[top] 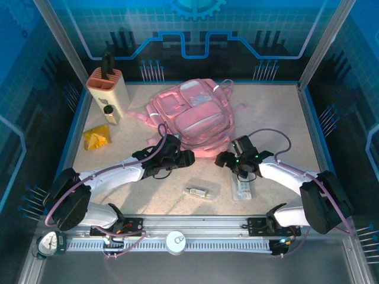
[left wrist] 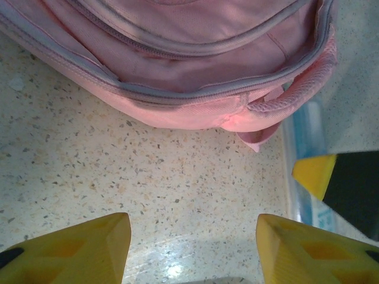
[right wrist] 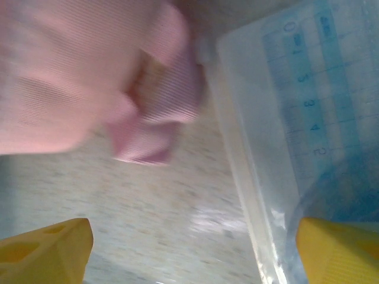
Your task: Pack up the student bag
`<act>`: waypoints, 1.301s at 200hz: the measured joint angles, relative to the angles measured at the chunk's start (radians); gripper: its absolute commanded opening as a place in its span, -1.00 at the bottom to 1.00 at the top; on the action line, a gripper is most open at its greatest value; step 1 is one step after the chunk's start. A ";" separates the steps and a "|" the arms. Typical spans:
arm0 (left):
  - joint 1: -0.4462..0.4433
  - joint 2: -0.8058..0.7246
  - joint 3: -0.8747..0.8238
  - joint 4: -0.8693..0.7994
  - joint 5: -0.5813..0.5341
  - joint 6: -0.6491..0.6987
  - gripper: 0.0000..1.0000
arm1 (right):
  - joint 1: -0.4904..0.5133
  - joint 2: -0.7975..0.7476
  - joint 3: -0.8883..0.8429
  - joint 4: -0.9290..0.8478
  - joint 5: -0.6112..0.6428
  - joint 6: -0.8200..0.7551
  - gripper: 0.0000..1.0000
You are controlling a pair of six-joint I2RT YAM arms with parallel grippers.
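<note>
Student bag (top: 192, 115) lies whole overhead; right wrist shows a ruler (right wrist: 314, 89).

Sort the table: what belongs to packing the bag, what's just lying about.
Job: pink student bag; clear ruler pouch, probably to go in.
Lying about for now: yellow packet; beige holder with black top; small clear-wrapped item.

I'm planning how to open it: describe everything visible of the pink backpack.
The pink backpack is soft fabric, lying flat, front up, on the speckled table, toward its far side. Its pockets have clear windows; grey zips along the near edge look closed; straps splay to both sides; a webbing loop sits at the near end. The open left tool and right tool sit just short of it.
</note>
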 measured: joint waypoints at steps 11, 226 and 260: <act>-0.007 0.000 0.000 0.000 0.000 -0.005 0.14 | -0.006 -0.005 0.006 0.031 -0.015 -0.011 0.73; -0.203 0.547 0.305 0.266 0.140 -0.190 -0.56 | -0.351 -0.142 -0.150 -0.214 -0.222 -0.252 0.29; -0.204 0.603 0.338 0.271 0.152 -0.191 -0.55 | -0.351 -0.152 -0.158 -0.204 -0.259 -0.257 0.27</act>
